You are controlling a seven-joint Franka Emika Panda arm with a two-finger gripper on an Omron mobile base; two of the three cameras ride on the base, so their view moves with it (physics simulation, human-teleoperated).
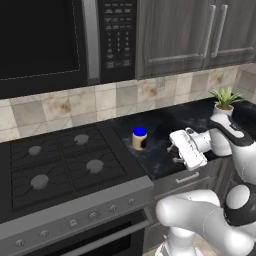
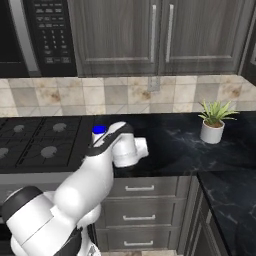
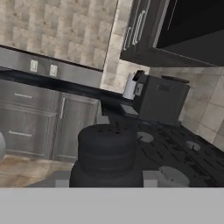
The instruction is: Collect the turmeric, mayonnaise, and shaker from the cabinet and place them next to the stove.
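The mayonnaise [image 1: 139, 138] [image 2: 99, 129], a jar with a blue lid, stands on the black countertop [image 1: 155, 165] just right of the stove [image 1: 65, 165] [image 2: 35, 142]. To the jar's right my gripper [image 1: 174, 152] hovers low over the counter, pointing toward the stove. In the hand view the gripper [image 3: 107, 177] is shut on the shaker [image 3: 107, 151], a ribbed all-black body upright between the fingers, with the stove's burners [image 3: 175, 151] beyond it. The turmeric is out of view. The grey wood-grain cabinet [image 1: 175, 30] [image 2: 125, 35] above the counter has its doors shut.
A potted plant [image 1: 225, 102] [image 2: 212, 122] stands at the back right of the counter. A microwave [image 1: 50, 40] hangs over the stove. Beyond the stove the hand view shows a dark boxy appliance [image 3: 162, 103]. Drawers [image 2: 140, 200] run below the counter edge.
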